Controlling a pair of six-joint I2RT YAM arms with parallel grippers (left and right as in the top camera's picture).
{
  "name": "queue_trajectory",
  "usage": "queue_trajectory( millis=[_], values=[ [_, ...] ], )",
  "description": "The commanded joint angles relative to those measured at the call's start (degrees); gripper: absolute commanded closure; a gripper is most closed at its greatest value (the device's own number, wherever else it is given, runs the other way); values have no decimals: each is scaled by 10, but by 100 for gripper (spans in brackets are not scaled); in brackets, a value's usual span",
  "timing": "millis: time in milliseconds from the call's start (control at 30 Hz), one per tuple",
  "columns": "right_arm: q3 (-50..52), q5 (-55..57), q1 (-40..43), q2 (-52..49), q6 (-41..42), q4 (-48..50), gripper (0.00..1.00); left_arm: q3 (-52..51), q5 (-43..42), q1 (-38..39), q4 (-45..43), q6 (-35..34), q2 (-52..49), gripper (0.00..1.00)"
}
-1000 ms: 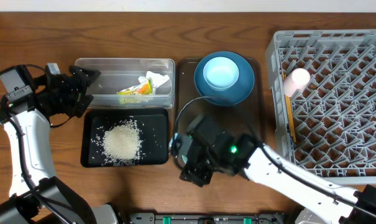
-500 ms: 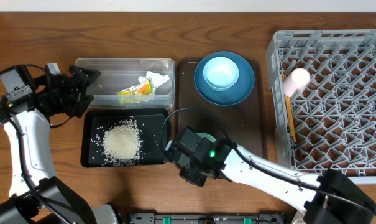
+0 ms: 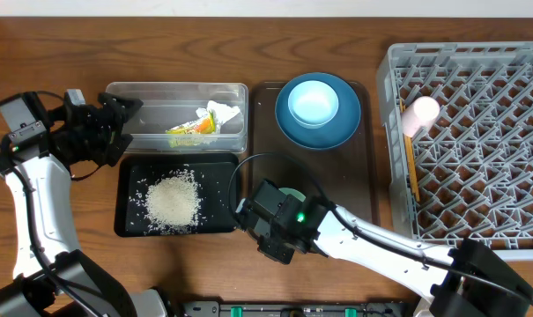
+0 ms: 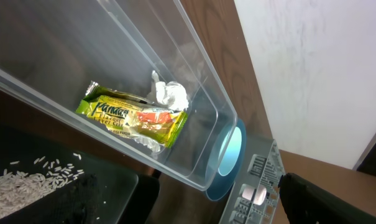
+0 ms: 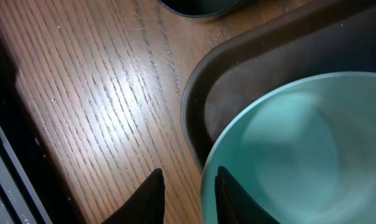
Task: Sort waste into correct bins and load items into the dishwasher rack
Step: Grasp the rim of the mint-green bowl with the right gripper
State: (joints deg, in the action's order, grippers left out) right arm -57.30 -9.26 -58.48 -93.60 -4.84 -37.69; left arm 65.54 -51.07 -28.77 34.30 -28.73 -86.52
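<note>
On the wooden table (image 3: 160, 44), the right gripper (image 5: 188, 180) has settled at the mint-green bowl (image 5: 287, 155), in a corner of the brown tray (image 5: 250, 81). Its jaws have narrowed astride the rim, not yet pinching, so racking seems next.

Overhead top-down, wrists close, clear tub (image 3: 147, 123) shared

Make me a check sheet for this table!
Surface: brown wooden table.
Job's things: crumpled white napkin and yellow-green snack wrapper in clear plastic tub; white rice in black tray; pale pink cup and wooden chopsticks in grey plastic rack; light-blue bowl on dark-blue plate on brown serving tray; mint-green bowl at its near corner.
Clutter: nothing seen.
Grippers: left gripper open beside tub; right gripper straddles bowl rim.
Cables: black cable loops by right arm.
Surroundings: white wall.
</note>
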Motion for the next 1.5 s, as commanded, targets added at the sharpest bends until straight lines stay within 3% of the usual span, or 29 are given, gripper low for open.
queue_trajectory(
  millis=[0,233,500,900,1033,1167,1467],
  values=[
    [-2,3,-6,-1,1,2,71,3,-7,-2,2,-5,1,6],
    [16,16,-6,-1,1,13,71,3,-7,-2,2,-5,1,6],
    [16,18,-6,-1,1,21,81,3,-7,-2,2,-5,1,6],
    [28,24,-6,-1,1,27,82,3,-7,-2,2,-5,1,6],
    [28,24,-6,-1,1,27,95,3,-7,-2,2,-5,1,6],
    [28,24,-6,-1,1,25,98,3,-7,-2,2,-5,1,6],
    [28,23,-6,-1,1,23,95,3,-7,-2,2,-5,1,6]
  ],
)
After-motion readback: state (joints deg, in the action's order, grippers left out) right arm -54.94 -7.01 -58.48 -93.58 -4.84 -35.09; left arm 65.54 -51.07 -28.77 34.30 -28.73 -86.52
